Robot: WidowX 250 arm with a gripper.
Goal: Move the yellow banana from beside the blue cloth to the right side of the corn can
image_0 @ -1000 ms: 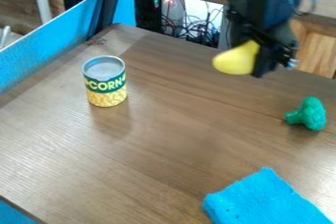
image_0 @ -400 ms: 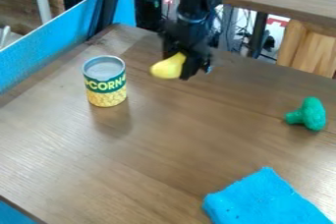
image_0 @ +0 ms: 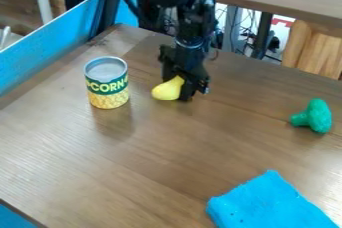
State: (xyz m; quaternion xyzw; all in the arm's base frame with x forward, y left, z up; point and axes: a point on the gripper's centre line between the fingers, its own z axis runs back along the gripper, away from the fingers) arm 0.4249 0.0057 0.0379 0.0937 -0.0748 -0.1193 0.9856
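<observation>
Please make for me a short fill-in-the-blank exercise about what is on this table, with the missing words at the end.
1. The gripper has hold of a toy whose colour is ____.
2. The can is not lying on its side but standing ____.
3. The cloth on the table has the colour ____.
4. Of the can and the green broccoli-shaped piece, the one nearer to the gripper is the ____.

Missing words: yellow; upright; blue; can

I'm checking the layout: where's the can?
The can stands at the camera view's left, on the table, left of the yellow toy in the tool.
</observation>
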